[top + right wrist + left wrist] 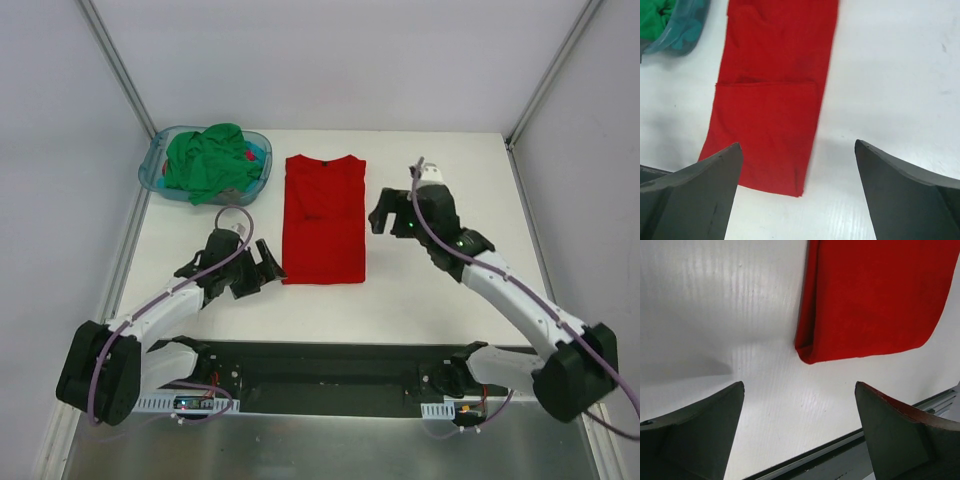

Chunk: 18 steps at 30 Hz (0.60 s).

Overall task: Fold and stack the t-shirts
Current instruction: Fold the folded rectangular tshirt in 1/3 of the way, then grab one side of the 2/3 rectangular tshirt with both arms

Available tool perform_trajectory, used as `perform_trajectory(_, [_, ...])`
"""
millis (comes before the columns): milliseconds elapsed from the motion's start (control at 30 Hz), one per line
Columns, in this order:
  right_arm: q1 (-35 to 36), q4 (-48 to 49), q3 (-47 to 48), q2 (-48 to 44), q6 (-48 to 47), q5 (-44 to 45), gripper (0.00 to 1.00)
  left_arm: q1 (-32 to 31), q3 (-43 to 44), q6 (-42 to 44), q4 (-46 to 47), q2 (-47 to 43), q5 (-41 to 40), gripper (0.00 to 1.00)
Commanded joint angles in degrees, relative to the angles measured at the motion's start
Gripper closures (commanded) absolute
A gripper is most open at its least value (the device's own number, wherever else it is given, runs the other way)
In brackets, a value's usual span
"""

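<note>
One green t-shirt (205,160), outside left-wrist view

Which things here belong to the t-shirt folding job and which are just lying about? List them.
Job: red t-shirt, flat on the table; green t-shirt, crumpled.
Lying about: plastic basket, holding the green t-shirt.

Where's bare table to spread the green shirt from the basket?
Widest bare table lies right of the red shirt, past the right tool, up to the far right corner. A narrower strip runs along the near edge. Crowded on the left: basket holding the green shirt, left tool beside the red shirt.
</note>
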Motion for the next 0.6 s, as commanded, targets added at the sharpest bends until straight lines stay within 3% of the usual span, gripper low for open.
perform_trajectory(0, [-3.26,2.26,-12.08,-8.35,5.54,-1.03,0.04,0.21,4.32,0.31,5.53,5.9,2.94,0.13])
perform_trajectory(233, [-3.44,5.17,-21.5,-15.75,9.59,-4.3,0.04,0.12,7.3,0.04,10.02,17.06,5.49,0.34])
perform_trajectory(400, [-3.53,5.43,-22.04,-14.18,10.2,-6.05,0.02,-0.05,8.28,0.04,10.55,21.29,5.93,0.58])
perform_trajectory(567, [-3.62,5.52,-21.16,-10.23,11.34,-6.85,0.01,-0.49,6.35,0.04,10.81,20.59,6.02,0.64])
